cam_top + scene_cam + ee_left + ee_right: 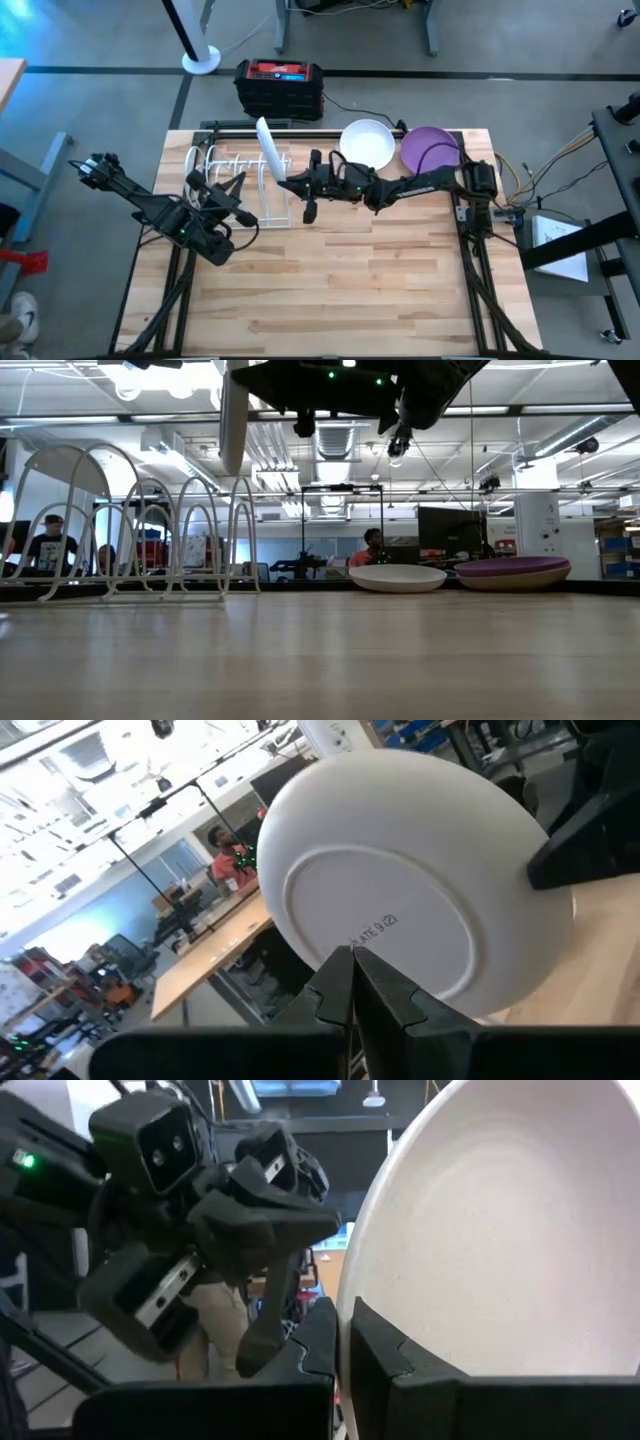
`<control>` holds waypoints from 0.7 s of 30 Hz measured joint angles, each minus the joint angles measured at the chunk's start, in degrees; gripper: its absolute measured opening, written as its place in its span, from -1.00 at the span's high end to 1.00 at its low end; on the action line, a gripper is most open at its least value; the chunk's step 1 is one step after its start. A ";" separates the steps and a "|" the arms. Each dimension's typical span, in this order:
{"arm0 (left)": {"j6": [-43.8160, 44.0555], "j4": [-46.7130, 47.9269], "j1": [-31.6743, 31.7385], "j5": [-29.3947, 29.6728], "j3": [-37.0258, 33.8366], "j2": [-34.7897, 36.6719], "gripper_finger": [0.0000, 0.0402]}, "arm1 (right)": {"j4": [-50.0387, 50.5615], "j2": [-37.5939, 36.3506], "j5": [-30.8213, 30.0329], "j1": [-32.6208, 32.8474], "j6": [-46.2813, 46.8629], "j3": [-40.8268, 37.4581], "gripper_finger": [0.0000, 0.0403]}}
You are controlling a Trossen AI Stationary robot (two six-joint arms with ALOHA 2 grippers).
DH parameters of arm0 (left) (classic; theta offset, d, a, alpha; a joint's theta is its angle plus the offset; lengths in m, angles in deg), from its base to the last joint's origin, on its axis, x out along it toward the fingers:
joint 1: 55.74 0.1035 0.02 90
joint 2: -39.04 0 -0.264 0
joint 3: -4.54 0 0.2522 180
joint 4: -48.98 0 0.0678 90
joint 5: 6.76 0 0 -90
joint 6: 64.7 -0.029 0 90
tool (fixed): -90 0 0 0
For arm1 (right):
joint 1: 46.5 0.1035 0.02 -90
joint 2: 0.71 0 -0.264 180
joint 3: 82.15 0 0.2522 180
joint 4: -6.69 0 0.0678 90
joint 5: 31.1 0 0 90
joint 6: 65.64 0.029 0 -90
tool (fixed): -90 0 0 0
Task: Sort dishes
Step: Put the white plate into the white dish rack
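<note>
- The left pincer (pixel 238 188) is hovering over the left part of the wooden bench (pixel 330 290), just above the near end of the white wire dish rack (pixel 238 172). In the left wrist view its two dark fingers (pixel 352 982) are lying pressed together, holding nothing, with the underside of a white plate (pixel 410 870) facing them just ahead.
- That white plate (pixel 267 150) is standing on edge in the air, just to the right of the left pincer and above the right end of the rack. In the low view it is hanging as a pale upright strip (pixel 233 420) above the rack's wire loops (pixel 150 530), not touching them.
- The right pincer (pixel 284 182) is reaching in from the right, its arm stretching across the back of the bench. It is clamped on the lower rim of the white plate; in the right wrist view the plate's inner face (pixel 500 1230) is filling the space just past its fingers (pixel 380 1350), and the left pincer (pixel 270 1320) is showing close beside it.
- Behind the right arm, well away from the pincer, a white bowl (pixel 367 143) is lying flat near the bench's back edge.
- Just right of the white bowl, a purple plate (pixel 430 147) is lying flat too, almost touching it. In the low view the two are sitting side by side, white (pixel 398 577) and purple (pixel 512 571).
- People are sitting at desks in the room beyond the bench.
</note>
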 joint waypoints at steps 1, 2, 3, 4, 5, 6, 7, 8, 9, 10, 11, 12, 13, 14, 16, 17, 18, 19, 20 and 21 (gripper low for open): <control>-0.06 0.16 0.03 0.21 0.00 -0.18 1.00 | -0.13 0.17 0.00 0.00 -0.25 0.15 1.00; -0.06 0.30 0.03 0.35 0.00 -0.45 1.00 | -0.09 0.28 0.00 0.00 -0.34 0.21 1.00; -0.08 0.29 0.05 0.53 0.02 -0.64 1.00 | -0.07 0.56 0.00 0.00 -0.40 0.37 1.00; -0.08 0.37 0.05 0.59 0.02 -0.82 1.00 | -0.06 1.02 0.00 0.02 -0.55 0.66 1.00; -0.08 0.42 0.05 0.63 0.02 -1.02 1.00 | 0.00 1.30 0.00 0.04 -0.68 0.86 1.00; -0.11 0.48 0.07 0.66 0.02 -1.14 1.00 | 0.21 1.42 0.00 0.04 -0.70 0.86 1.00; -0.45 0.66 0.12 0.68 0.02 -1.29 1.00 | 0.20 1.61 -0.01 0.04 -0.79 0.92 1.00; -0.74 0.70 0.11 0.69 0.02 -1.43 1.00 | -0.04 1.96 0.00 0.04 -1.03 1.16 1.00; -1.01 0.70 0.10 0.70 0.02 -1.65 1.00 | -0.28 2.16 0.00 0.04 -1.20 1.37 1.00; -1.12 0.71 0.10 0.70 0.02 -1.84 1.00 | -0.03 2.20 0.00 0.04 -1.33 1.39 1.00; -1.15 0.70 0.12 0.70 0.02 -2.01 1.00 | 0.09 2.26 -0.02 0.04 -1.37 1.39 1.00; -1.25 0.70 0.12 0.70 0.02 -2.15 1.00 | -0.09 2.59 -0.04 0.09 -1.78 1.39 1.00; -1.50 0.72 0.12 0.70 0.02 -2.25 1.00 | -0.54 2.89 -0.23 0.15 -2.18 1.39 1.00; -1.57 0.70 0.12 0.70 0.04 -2.28 1.00 | -0.47 2.95 -0.88 0.23 -2.44 1.35 1.00; -1.58 0.71 0.12 0.74 0.05 -2.29 1.00 | -0.02 2.94 -1.84 0.41 -3.46 1.21 1.00; -1.58 0.70 0.12 0.77 0.07 -2.25 1.00 | -0.11 2.94 -2.05 0.42 -4.09 1.21 1.00; -1.58 0.70 0.12 0.83 0.07 -2.23 1.00 | -0.33 2.94 -2.58 0.52 -4.62 1.21 1.00; -1.58 0.70 0.12 1.11 0.07 -2.21 1.00 | -0.41 2.92 -3.03 0.52 -4.98 1.23 1.00; -1.58 0.70 0.12 1.25 0.07 -2.21 1.00 | -0.34 2.92 -3.03 0.52 -5.14 1.27 1.00; -1.58 0.70 0.12 1.27 0.07 -2.21 1.00 | -0.18 2.92 -3.06 0.52 -5.30 1.36 1.00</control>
